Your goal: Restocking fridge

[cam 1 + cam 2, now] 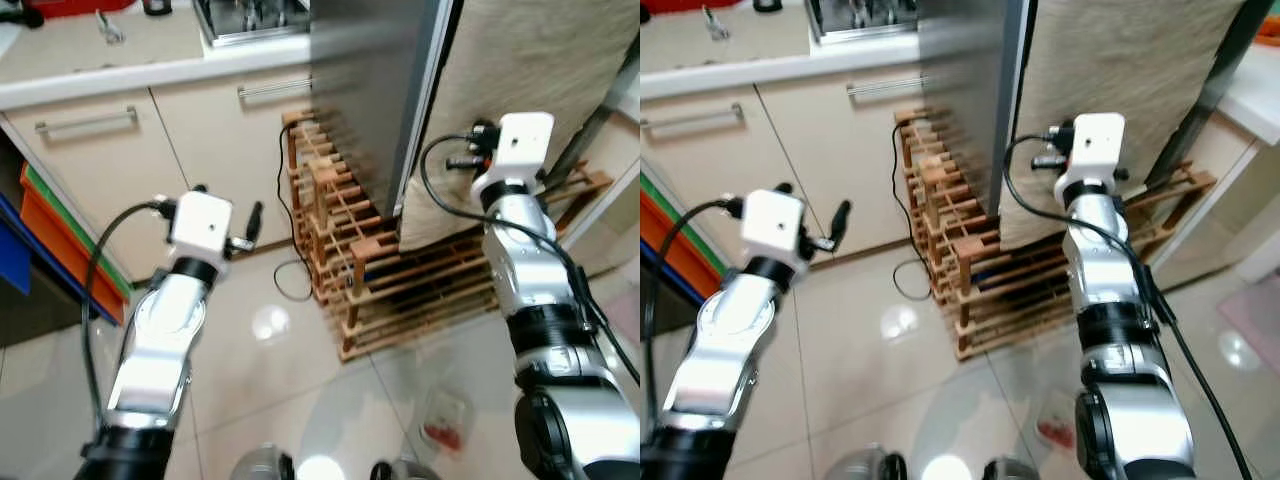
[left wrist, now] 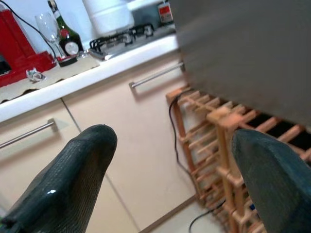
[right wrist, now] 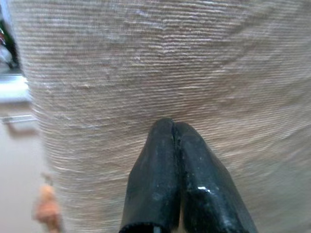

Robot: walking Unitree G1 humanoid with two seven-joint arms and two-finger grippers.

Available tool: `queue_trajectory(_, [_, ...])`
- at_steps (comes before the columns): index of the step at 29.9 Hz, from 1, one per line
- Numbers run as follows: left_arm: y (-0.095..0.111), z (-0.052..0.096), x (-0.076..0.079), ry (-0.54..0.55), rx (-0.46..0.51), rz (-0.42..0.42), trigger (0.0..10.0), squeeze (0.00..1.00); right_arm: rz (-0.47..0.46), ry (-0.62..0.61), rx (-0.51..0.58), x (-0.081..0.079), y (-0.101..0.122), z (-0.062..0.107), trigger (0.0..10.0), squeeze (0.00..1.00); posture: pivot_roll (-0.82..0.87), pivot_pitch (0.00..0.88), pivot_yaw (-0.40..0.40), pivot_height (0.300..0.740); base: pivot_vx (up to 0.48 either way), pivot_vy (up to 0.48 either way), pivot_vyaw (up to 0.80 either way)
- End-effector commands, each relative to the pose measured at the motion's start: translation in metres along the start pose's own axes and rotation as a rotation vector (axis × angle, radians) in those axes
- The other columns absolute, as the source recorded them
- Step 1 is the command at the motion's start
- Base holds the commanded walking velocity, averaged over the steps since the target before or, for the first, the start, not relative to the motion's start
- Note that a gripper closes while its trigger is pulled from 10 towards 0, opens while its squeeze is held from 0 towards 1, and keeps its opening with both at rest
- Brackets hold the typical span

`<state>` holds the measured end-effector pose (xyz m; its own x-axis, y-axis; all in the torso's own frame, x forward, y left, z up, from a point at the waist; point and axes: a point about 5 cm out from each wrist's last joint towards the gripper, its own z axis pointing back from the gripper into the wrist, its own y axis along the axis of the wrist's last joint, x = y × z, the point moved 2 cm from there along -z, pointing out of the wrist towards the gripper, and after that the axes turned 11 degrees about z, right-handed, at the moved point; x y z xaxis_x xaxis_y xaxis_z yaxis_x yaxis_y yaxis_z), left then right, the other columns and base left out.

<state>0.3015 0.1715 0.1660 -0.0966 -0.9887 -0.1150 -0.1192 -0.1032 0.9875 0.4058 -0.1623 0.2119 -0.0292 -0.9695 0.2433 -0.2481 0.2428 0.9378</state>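
The fridge stands ahead, with a grey steel side (image 1: 370, 90) and a beige ribbed cloth hanging over the front. My right arm (image 1: 520, 150) is raised in front of that cloth. In the right wrist view my right gripper (image 3: 174, 127) is shut with nothing in it, its tips very near the ribbed surface (image 3: 146, 58); contact cannot be told. My left gripper (image 2: 170, 141) is open and empty, held up before the cream cabinet doors (image 2: 146, 145), with one of its fingers (image 1: 253, 222) pointing toward the fridge side.
A wooden slatted rack (image 1: 360, 260) sits on the floor at the fridge's foot, with a black cable (image 1: 285, 250) beside it. A clear plastic pack with red contents (image 1: 445, 420) lies on the tiles near my right side. Counter (image 1: 120, 70) and drawers are at left.
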Motion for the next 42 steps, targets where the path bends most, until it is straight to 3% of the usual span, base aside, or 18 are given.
queue_trajectory(1, [0.002, 0.006, -0.004, -0.003, -0.009, -0.015, 10.0, 0.0, -0.083, 0.171, 0.06, -0.036, 0.017, -0.008, 10.0, 0.0, 0.3, 0.192, 0.055, 0.74, 0.0, 0.0, 0.0])
queue_trajectory(4, [0.001, 0.007, -0.001, -0.003, -0.019, -0.018, 10.0, 0.0, -0.111, 0.287, 0.103, -0.071, 0.032, -0.011, 10.0, 0.0, 0.31, 0.191, 0.032, 0.74, 0.0, 0.0, 0.0])
queue_trajectory(5, [0.001, 0.007, -0.001, -0.003, -0.019, -0.018, 10.0, 0.0, -0.111, 0.287, 0.103, -0.071, 0.032, -0.011, 10.0, 0.0, 0.31, 0.191, 0.032, 0.74, 0.0, 0.0, 0.0])
queue_trajectory(7, [0.006, 0.005, 0.003, 0.01, 0.0, -0.009, 10.0, 0.0, -0.112, 0.342, 0.116, -0.089, 0.036, -0.009, 10.0, 0.0, 0.31, 0.187, -0.003, 0.74, 0.0, 0.0, 0.0])
queue_trajectory(11, [0.009, 0.002, 0.006, 0.016, 0.007, 0.008, 10.0, 0.0, -0.139, 0.337, 0.133, -0.089, 0.036, -0.003, 10.0, 0.0, 0.3, 0.175, -0.022, 0.74, 0.0, 0.0, 0.0])
queue_trajectory(16, [0.005, -0.006, 0.019, -0.014, 0.004, 0.056, 10.0, 0.0, -0.136, 0.258, 0.128, -0.086, 0.018, 0.028, 10.0, 0.0, 0.23, 0.132, -0.03, 0.74, 0.0, 0.0, 0.0])
queue_trajectory(17, [0.005, -0.006, 0.019, -0.014, 0.004, 0.056, 10.0, 0.0, -0.136, 0.258, 0.128, -0.086, 0.018, 0.028, 10.0, 0.0, 0.23, 0.132, -0.03, 0.74, 0.0, 0.0, 0.0])
queue_trajectory(19, [0.009, -0.016, 0.033, -0.094, 0.018, 0.098, 10.0, 0.0, -0.114, 0.23, 0.091, -0.088, 0.002, 0.056, 10.0, 0.0, 0.19, 0.106, -0.018, 0.74, 0.0, 0.0, 0.0])
queue_trajectory(22, [0.014, -0.023, 0.041, -0.151, 0.037, 0.111, 10.0, 0.0, -0.118, 0.227, 0.061, -0.09, -0.006, 0.068, 10.0, 0.0, 0.16, 0.093, -0.003, 0.74, 0.0, 0.16, -0.19])
queue_trajectory(25, [0.028, -0.03, 0.052, -0.244, 0.12, 0.058, 10.0, 0.0, -0.11, 0.229, 0.056, -0.097, -0.005, 0.08, 10.0, 0.0, 0.16, 0.087, 0.026, 0.74, 0.0, 0.475, -0.55])
queue_trajectory(35, [0.038, -0.042, 0.065, -0.362, 0.167, -0.023, 10.0, 0.0, -0.129, 0.162, 0.065, -0.086, 0.004, 0.054, 10.0, 0.0, 0.2, 0.034, 0.04, 0.74, 0.169, 0.309, -0.53])
queue_trajectory(42, [0.031, -0.043, 0.08, -0.391, 0.155, -0.033, 10.0, 0.0, -0.128, 0.145, 0.054, -0.079, 0.003, 0.054, 10.0, 0.0, 0.18, 0.028, 0.005, 0.74, 0.444, -0.042, -0.51])
